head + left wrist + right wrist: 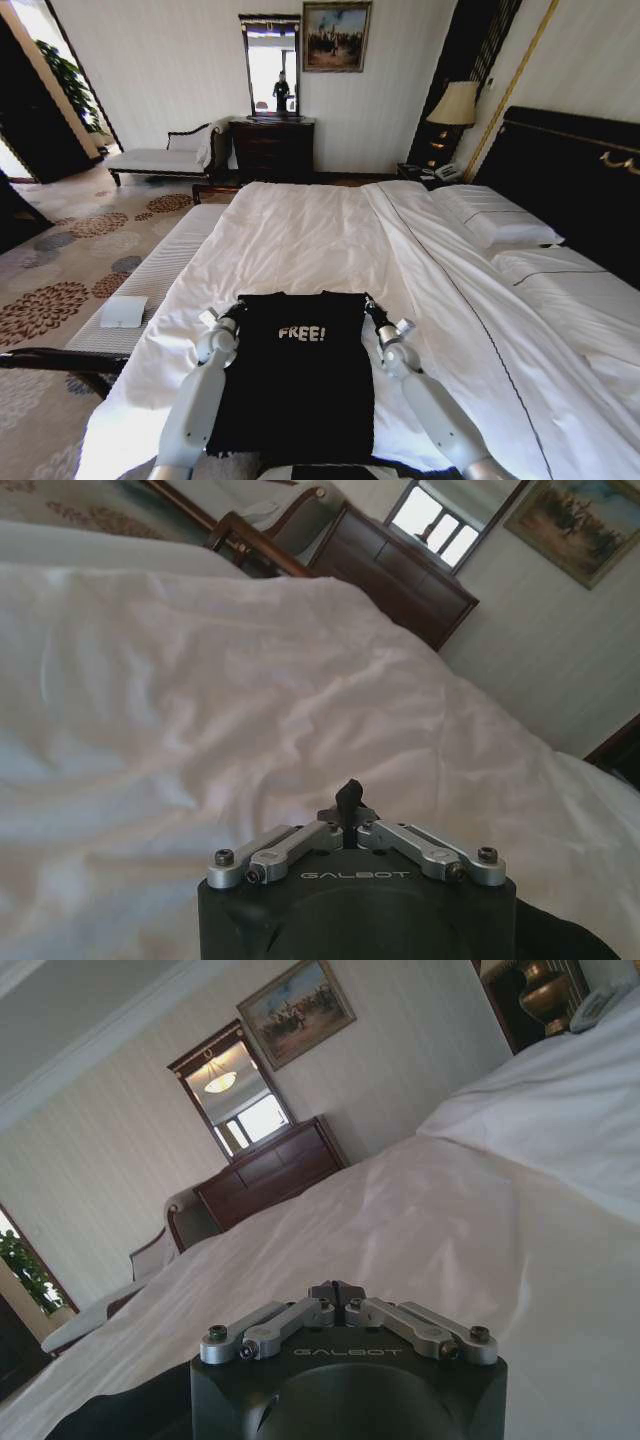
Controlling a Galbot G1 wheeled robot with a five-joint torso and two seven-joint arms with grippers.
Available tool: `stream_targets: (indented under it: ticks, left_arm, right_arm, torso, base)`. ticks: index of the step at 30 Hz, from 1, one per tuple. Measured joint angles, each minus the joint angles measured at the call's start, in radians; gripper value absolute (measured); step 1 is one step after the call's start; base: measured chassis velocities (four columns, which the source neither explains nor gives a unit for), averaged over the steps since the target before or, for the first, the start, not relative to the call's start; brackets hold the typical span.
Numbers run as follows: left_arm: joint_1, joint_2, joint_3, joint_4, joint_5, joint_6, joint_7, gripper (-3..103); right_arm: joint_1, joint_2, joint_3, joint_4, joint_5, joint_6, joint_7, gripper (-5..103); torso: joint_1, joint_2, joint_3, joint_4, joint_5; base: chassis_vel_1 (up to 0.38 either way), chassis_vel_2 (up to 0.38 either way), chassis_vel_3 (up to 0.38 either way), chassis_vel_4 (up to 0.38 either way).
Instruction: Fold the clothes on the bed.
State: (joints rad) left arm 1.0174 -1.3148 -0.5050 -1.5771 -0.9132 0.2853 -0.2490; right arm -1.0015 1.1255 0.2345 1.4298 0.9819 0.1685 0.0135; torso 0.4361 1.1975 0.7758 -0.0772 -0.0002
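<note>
the bed (300,240) carries the t-shirt (300,370) at its near edge, lettering up. left gripper (236,310) and right gripper (369,305) pinch closed on its far corners — likely holding it taut to fold.

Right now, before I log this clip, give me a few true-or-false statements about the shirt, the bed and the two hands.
1. The black short-sleeved T-shirt with white "FREE!" lettering lies on the large white-duvet bed. True.
2. The left hand and the right hand sit at the shirt's two far corners. True.
3. The shirt is draped over the long white upholstered bench. False: the bench stands beside the bed, with only a small white item on it.
4. Both hands are spread wide open. False: in the wrist views both sets of fingers are drawn together.
5. The shirt lies up by the pillows. False: it lies at the bed's near edge.
</note>
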Motion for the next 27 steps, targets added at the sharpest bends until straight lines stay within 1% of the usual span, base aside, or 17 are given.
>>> stream_targets:
  ticks: [3, 4, 5, 6, 9, 11, 16, 20, 21, 23, 26, 27]
  left_arm:
    - [0.027, 0.047, -0.010, -0.080, -0.034, 0.007, -0.003, 1]
    - [0.050, 0.084, -0.018, -0.153, -0.060, 0.014, -0.005, 1]
    - [0.066, 0.105, -0.023, -0.199, -0.072, 0.017, -0.006, 1]
    - [0.066, 0.105, -0.023, -0.199, -0.072, 0.017, -0.006, 1]
    - [0.107, 0.151, -0.037, -0.309, -0.091, 0.021, -0.007, 1]
    - [0.121, 0.172, -0.044, -0.351, -0.100, 0.021, -0.007, 1]
    - [0.123, 0.198, -0.047, -0.375, -0.107, 0.021, -0.012, 1]
    - [0.078, 0.235, -0.041, -0.378, -0.141, 0.030, -0.031, 1]
    - [0.078, 0.235, -0.041, -0.378, -0.141, 0.030, -0.031, 1]
    - [0.042, 0.252, -0.028, -0.358, -0.159, 0.033, -0.040, 1]
    - [-0.050, 0.274, 0.012, -0.283, -0.179, 0.036, -0.048, 1]
    - [-0.050, 0.274, 0.012, -0.283, -0.179, 0.036, -0.048, 1]
  right_arm:
    - [-0.019, -0.053, 0.006, 0.083, 0.035, -0.002, 0.014, 0]
    - [-0.029, -0.084, 0.006, 0.148, 0.054, -0.004, 0.027, 0]
    - [-0.034, -0.101, 0.005, 0.185, 0.064, -0.006, 0.033, 0]
    - [-0.034, -0.101, 0.005, 0.185, 0.064, -0.006, 0.033, 0]
    - [-0.043, -0.138, -0.001, 0.283, 0.088, -0.013, 0.042, 0]
    - [-0.042, -0.156, -0.003, 0.322, 0.103, -0.016, 0.043, 0]
    - [-0.026, -0.179, -0.007, 0.350, 0.137, -0.019, 0.043, 0]
    - [0.019, -0.210, -0.037, 0.341, 0.174, -0.021, 0.027, 0]
    - [0.019, -0.210, -0.037, 0.341, 0.174, -0.021, 0.027, 0]
    - [0.047, -0.216, -0.062, 0.315, 0.184, -0.021, 0.012, 0]
    - [0.121, -0.219, -0.130, 0.237, 0.204, -0.021, -0.010, 0]
    - [0.121, -0.219, -0.130, 0.237, 0.204, -0.021, -0.010, 0]
  torso:
    - [0.000, 0.000, 0.000, 0.0000, 0.0001]
    - [0.000, 0.000, 0.000, 0.0000, 0.0002]
    - [0.000, 0.000, 0.000, 0.0000, 0.0002]
    - [0.000, 0.000, 0.000, 0.0000, 0.0002]
    - [0.000, 0.000, 0.000, 0.0002, 0.0002]
    - [0.000, 0.000, 0.000, 0.0001, 0.0001]
    - [0.000, 0.000, 0.000, 0.0001, 0.0001]
    - [0.000, 0.000, 0.000, 0.0001, 0.0000]
    - [0.000, 0.000, 0.000, 0.0001, 0.0000]
    - [0.000, 0.000, 0.000, 0.0001, 0.0000]
    - [0.000, 0.000, 0.000, -0.0002, 0.0002]
    - [0.000, 0.000, 0.000, -0.0002, 0.0002]
  base:
    - [0.000, 0.000, 0.000, 0.000]
    - [0.000, 0.000, 0.000, 0.000]
    - [0.000, 0.000, 0.000, 0.000]
    - [0.000, 0.000, 0.000, 0.000]
    - [0.000, 0.000, 0.000, 0.000]
    - [0.000, 0.000, 0.000, 0.000]
    - [0.000, 0.000, 0.000, 0.000]
    - [0.000, 0.000, 0.000, 0.000]
    - [0.000, 0.000, 0.000, 0.000]
    - [0.000, 0.000, 0.000, 0.000]
    - [0.000, 0.000, 0.000, 0.000]
    - [0.000, 0.000, 0.000, 0.000]
